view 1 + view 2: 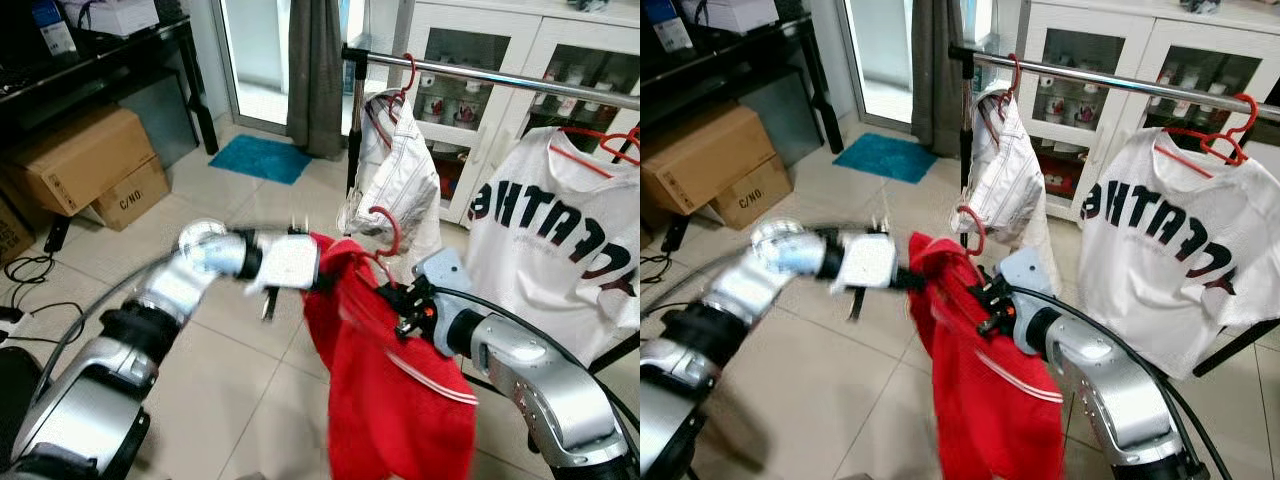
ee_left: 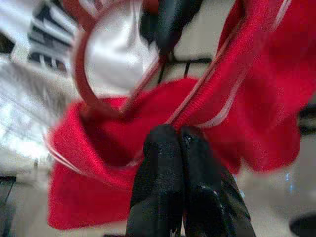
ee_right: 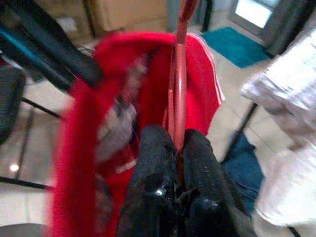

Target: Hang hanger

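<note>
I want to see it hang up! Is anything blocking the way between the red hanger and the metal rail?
The white jacket does. The red hanger, held low by the right gripper, has its hook in front of the white jacket, not in the bare stretch between the white jacket and the white jersey.

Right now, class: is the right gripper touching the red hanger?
Touching. The right wrist view shows the right gripper shut on the red hanger, its stem pinched between both fingers.
</note>
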